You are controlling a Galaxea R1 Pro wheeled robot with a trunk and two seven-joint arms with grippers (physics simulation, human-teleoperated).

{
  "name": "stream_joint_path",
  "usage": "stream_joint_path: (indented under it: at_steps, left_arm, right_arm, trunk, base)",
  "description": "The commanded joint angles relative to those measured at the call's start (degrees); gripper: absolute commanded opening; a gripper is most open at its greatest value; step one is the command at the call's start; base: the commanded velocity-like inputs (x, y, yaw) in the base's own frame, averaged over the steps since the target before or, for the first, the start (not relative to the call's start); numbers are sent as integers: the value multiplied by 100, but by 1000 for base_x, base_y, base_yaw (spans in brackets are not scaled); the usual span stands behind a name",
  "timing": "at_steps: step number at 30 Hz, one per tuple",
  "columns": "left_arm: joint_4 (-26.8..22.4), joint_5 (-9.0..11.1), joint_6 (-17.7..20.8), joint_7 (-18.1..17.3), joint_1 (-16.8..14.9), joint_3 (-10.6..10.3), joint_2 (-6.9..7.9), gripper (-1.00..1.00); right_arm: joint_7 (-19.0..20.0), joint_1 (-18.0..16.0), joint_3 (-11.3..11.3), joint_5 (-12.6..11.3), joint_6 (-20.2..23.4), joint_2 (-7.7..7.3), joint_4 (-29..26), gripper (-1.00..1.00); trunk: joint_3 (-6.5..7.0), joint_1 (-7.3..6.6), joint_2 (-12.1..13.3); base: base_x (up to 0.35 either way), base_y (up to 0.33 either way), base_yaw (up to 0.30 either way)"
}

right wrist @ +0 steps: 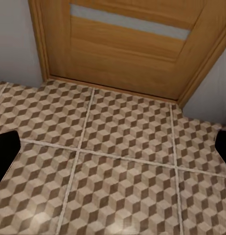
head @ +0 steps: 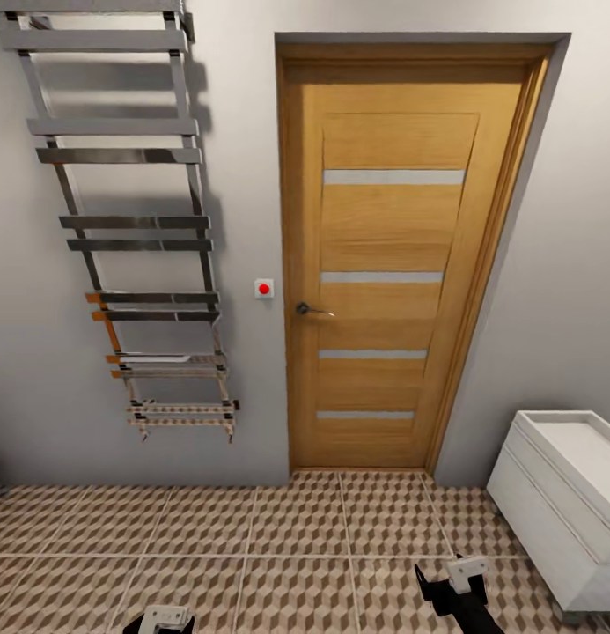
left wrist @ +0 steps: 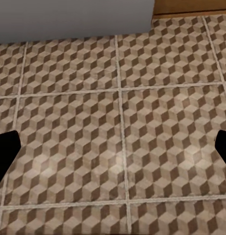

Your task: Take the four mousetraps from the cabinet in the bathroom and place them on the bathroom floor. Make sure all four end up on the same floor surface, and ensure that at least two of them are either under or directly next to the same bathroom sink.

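Note:
The bathroom floor (head: 278, 546) with its brown, beige and white cube tiles spreads in front of me up to a grey wall. My left gripper (head: 159, 621) hangs low over bare tiles (left wrist: 118, 137), its dark fingertips (left wrist: 5, 152) far apart and open, holding nothing. My right gripper (head: 450, 586) is also open over the floor (right wrist: 118, 161), near the foot of the door, with nothing between its fingers (right wrist: 4, 154). The mousetraps are out of view.
A closed orange-brown wooden door (head: 388, 264) with a lever handle (head: 312, 309) stands straight ahead. A chrome towel radiator (head: 137, 229) hangs on the wall to the left. A white boxy sink unit (head: 560, 511) stands at the right, close to my right arm.

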Motion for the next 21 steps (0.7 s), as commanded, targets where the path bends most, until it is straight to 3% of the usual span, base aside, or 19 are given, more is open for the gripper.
stream_joint_path:
  at_steps: [1, 21]
  left_arm:
    - [25, 61, -29, -48, -10, -24, -3, 100]
    - [25, 61, -29, -48, -10, -24, -4, 100]
  right_arm:
    - [26, -1, 15, -27, -17, -3, 3, 100]
    - [26, -1, 16, -27, -17, -3, 3, 100]
  trunk:
    - [-6, 3, -7]
    - [-6, 3, -7]
  base:
    - [0, 0, 288]
    - [0, 0, 288]
